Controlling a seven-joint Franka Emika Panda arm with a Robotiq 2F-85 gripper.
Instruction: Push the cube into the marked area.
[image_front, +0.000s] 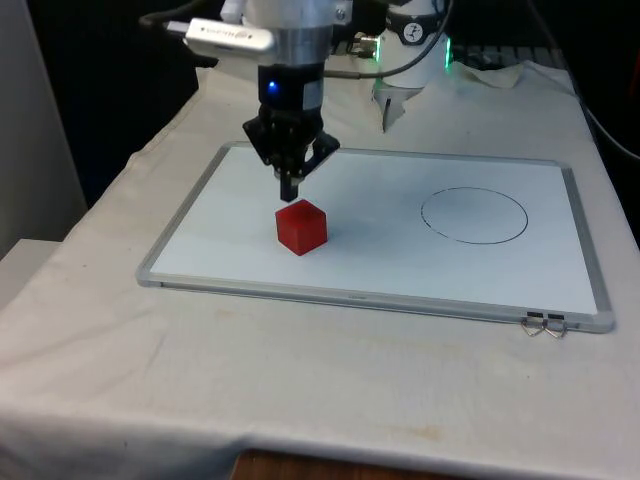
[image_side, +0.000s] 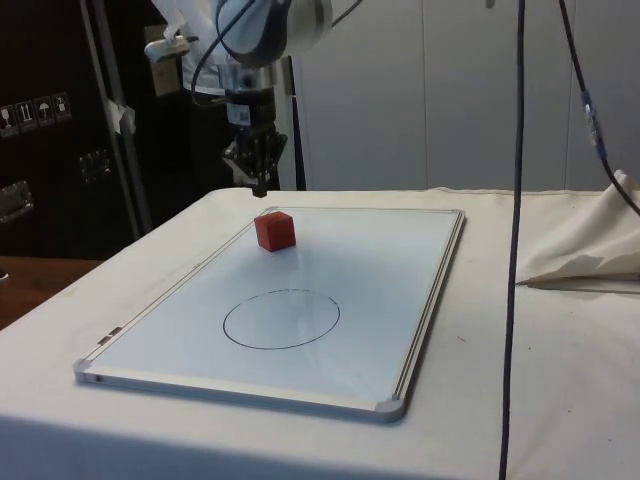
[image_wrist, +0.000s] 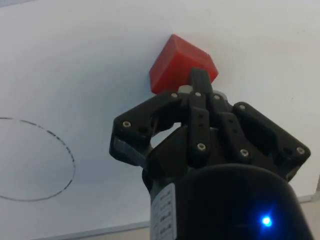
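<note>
- The jaws (image_front: 290, 190) hung over the part of the whiteboard (image_front: 230, 240) towards the front view's left, pointing down, with their tips drawn together to a single point and nothing held between them.
- The red cube (image_front: 301, 226) sat on the whiteboard just below the jaws; its top edge lay close under the tips. In the wrist view the cube (image_wrist: 181, 62) lay right beyond the closed tips (image_wrist: 199, 82), and whether they touched it could not be told.
- The marked circle (image_front: 474, 214) was drawn on the whiteboard well apart from the jaws, towards the front view's right, with the cube outside it.
- In the side view the cube (image_side: 275, 230) stood between the jaws (image_side: 260, 186) and the circle (image_side: 281, 318).
- The whiteboard lay flat on the cloth-covered counter (image_front: 120, 360).
</note>
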